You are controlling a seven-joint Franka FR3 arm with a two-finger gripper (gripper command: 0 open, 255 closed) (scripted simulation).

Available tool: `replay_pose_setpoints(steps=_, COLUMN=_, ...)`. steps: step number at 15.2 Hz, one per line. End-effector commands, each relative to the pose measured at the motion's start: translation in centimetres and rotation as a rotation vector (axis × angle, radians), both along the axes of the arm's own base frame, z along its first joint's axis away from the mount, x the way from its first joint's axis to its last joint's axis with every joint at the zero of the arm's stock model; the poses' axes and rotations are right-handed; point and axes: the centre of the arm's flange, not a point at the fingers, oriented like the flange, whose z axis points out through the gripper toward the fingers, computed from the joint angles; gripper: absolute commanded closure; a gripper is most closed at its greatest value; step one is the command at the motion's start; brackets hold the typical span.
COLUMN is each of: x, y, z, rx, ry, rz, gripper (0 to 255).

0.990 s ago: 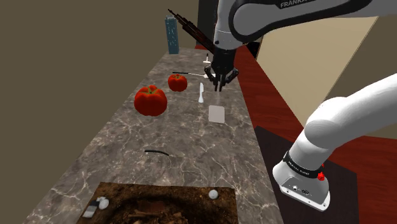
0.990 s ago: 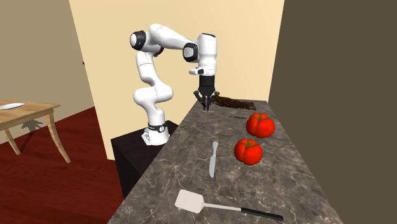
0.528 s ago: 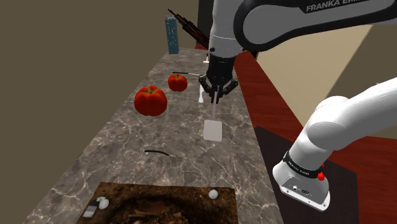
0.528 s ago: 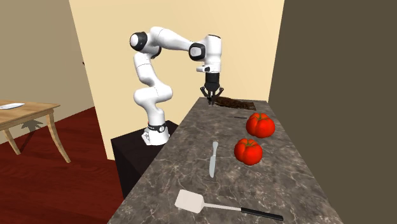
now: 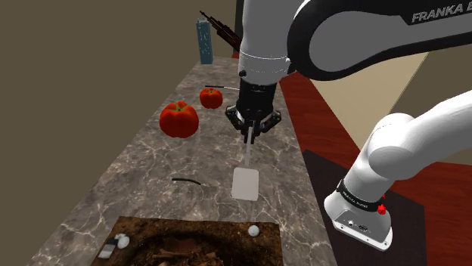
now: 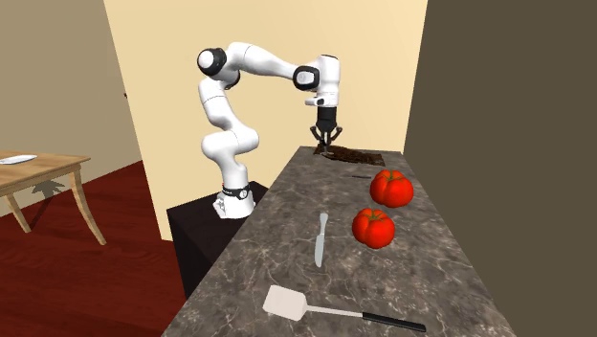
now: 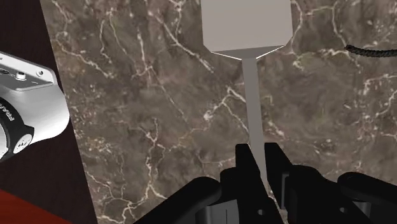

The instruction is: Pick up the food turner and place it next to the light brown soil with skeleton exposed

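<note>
**Food turner (image 7: 247, 25).** My jaws are clenched on its thin shaft. The pale flat blade stands out ahead of the jaws, on the side toward the soil patch (image 5: 189, 240). The handle end is hidden under the jaws. I see no contact with the marbled surface (image 5: 144, 200) and judge the tool is carried clear of it. I cannot tell whether the blade is level or drooping.

**Why held so (judgement).** A grip on the shaft leaves the blade free to be laid down first. With the blade leading, it reaches the soil's side before the jaws do. This looks like the transport stage, and the placing is not yet done.

**Soil.** It is brown with bones showing in it. A small white round piece (image 5: 254, 230) sits at the rim nearest the blade. The blade is near that rim but apart from it.

**Room.**
- Ahead of the jaws, the surface is bare up to the soil.
- To one side of the jaws lies a thin dark curved cord (image 5: 187, 180).
- To the other side is the surface's edge, with my arm's base (image 7: 28, 108) and the red floor (image 5: 318, 113) beyond it.
- Behind the jaws, well apart, are a large tomato (image 5: 179, 119), a smaller tomato (image 5: 211, 97) and a knife (image 6: 320, 239).

**Risks (judgement).** The thin shaft may pivot in the grip. If set down toward the edge side, the blade could overhang.
</note>
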Motion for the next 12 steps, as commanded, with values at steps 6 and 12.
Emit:
replay_pose_setpoints(steps=6, x=-0.9, y=2.4, z=-2.5, rx=0.000, ry=0.000, rz=-0.001, gripper=255)
replay_pose_setpoints(steps=12, x=-0.9, y=2.4, z=-5.7, rx=0.000, ry=0.000, rz=-0.001, gripper=255)
